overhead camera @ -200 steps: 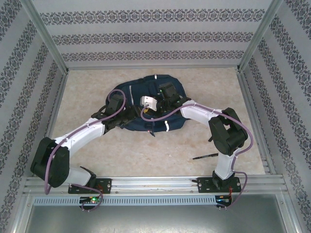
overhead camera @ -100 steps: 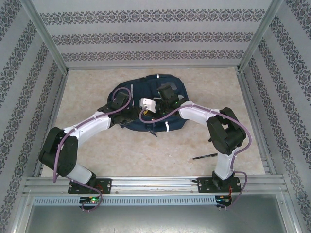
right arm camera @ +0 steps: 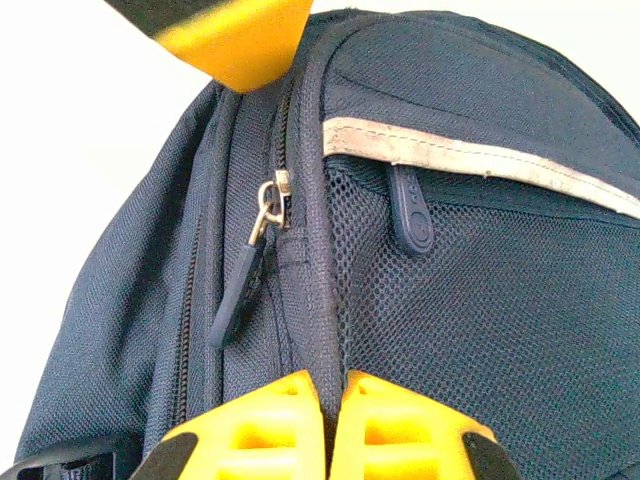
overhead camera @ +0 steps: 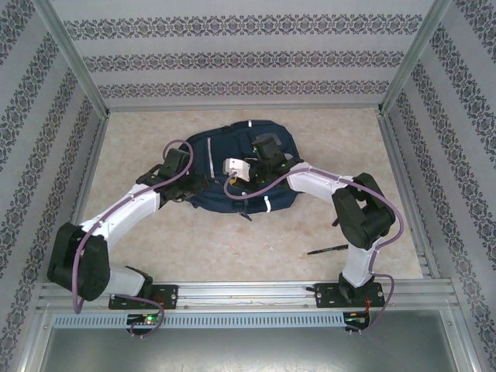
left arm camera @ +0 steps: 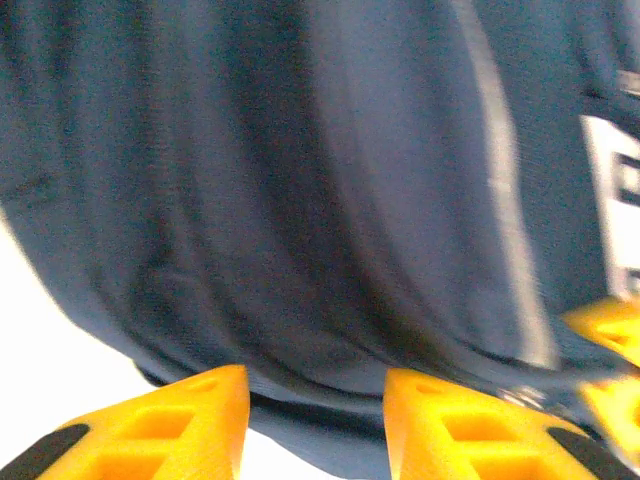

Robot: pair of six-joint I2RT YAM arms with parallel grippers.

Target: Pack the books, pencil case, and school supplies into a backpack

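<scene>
The dark navy backpack (overhead camera: pixel 225 159) lies flat in the middle of the table, its white stripes showing. My right gripper (right arm camera: pixel 333 400) is shut on a raised seam of the backpack (right arm camera: pixel 480 260), between the mesh pocket and a zipper with a hanging pull (right arm camera: pixel 240 290). My left gripper (left arm camera: pixel 315 410) is at the backpack's near-left edge (left arm camera: pixel 330 200), its jaws apart with a fold of the fabric lying across the gap. A slim black pen (overhead camera: pixel 328 249), one of the school supplies, lies on the table beside the right arm. The books and the pencil case are out of view.
Metal frame rails (overhead camera: pixel 232 293) run along the near edge and patterned walls (overhead camera: pixel 232 62) close the other three sides. Bare tabletop (overhead camera: pixel 232 240) stretches between the backpack and the arm bases. Both arms (overhead camera: pixel 318 182) reach over the backpack's near side.
The left gripper has shifted left along the backpack's near edge, and its jaws have narrowed. The right gripper has kept its hold on the seam.
</scene>
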